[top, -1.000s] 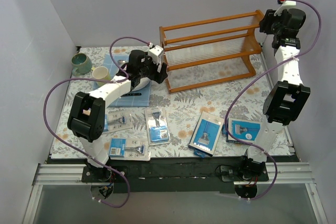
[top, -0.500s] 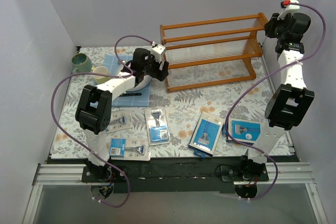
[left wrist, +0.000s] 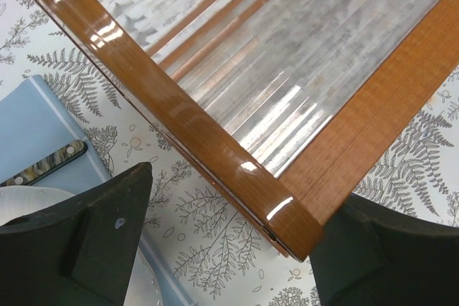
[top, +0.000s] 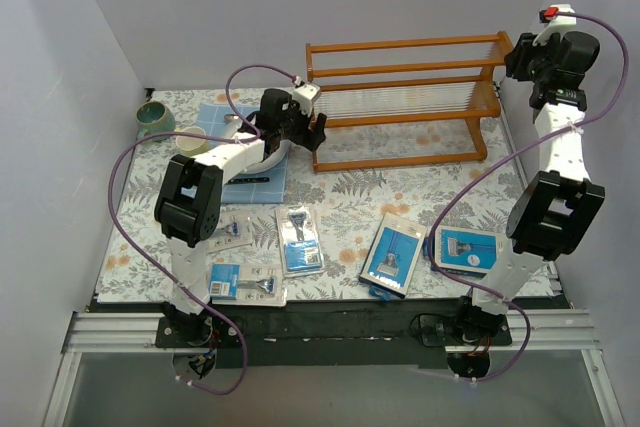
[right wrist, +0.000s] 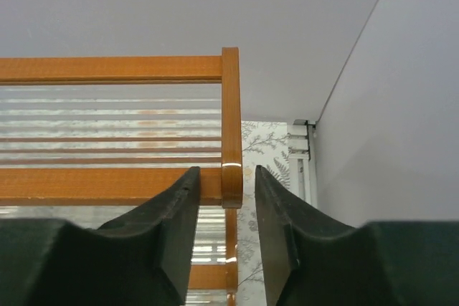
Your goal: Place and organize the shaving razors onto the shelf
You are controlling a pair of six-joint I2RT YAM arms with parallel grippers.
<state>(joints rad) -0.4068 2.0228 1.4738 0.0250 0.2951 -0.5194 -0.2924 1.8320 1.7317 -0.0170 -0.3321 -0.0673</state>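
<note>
**Left gripper (top: 317, 131) and right gripper (top: 514, 55) at opposite ends of the shelf (top: 400, 97)**

Left gripper spread wide, fingers (left wrist: 86, 241) flanking the near left corner of the orange-brown frame; contact not clear from the wrist view. Right gripper high at the far right, jaws slightly apart, fingers (right wrist: 179, 206) bracketing the top end post with a sliver of gap on each side, nothing clamped.

Shelf standing at the far side of the counter (top: 350, 197), three stepped tiers of pale rods.

Five razor packs visible, all flat on the fern-patterned counter near the arm bases, well apart from the shelf:
- a razor pack (top: 228, 230) partly under the left arm
- a razor pack (top: 245, 285) at the near left edge
- a razor pack (top: 300, 241) in the middle
- a tilted razor pack (top: 392, 255) just right of that
- a razor pack (top: 466, 247) beside the right arm

Left of the shelf, a pale blue mat (top: 215, 117) carrying a white dish (left wrist: 29, 209) and a dark-handled fork (top: 255, 178). Further left, a cream mug (top: 193, 140) and a green cup (top: 155, 119).
</note>
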